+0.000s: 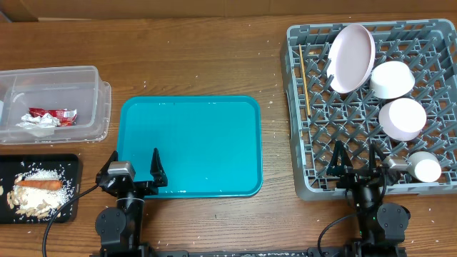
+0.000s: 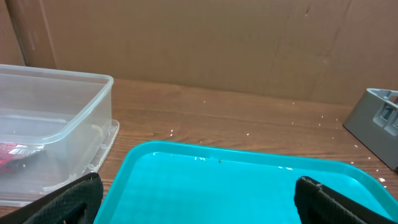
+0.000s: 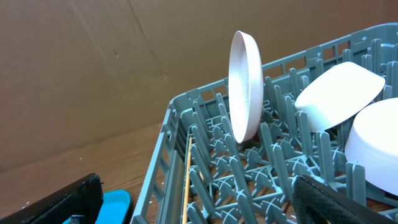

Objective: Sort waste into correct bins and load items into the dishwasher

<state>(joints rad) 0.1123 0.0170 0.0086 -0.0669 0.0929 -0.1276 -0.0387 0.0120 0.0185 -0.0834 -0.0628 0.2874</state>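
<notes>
Now, left gripper (image 1: 135, 164) gapes unladen over teal tray (image 1: 189, 146), right gripper (image 1: 355, 158) over dish rack (image 1: 321, 135).

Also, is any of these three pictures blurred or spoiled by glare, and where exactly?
Overhead: even light, sharp, only small glints on the teal tray near its front edge. Left wrist: the dark left fingers at the bottom corners are soft; the clear tub shows a pale sheen. Right wrist: the plate is crisp, the bowls very bright with little surface detail, the right fingers blurred.
</notes>
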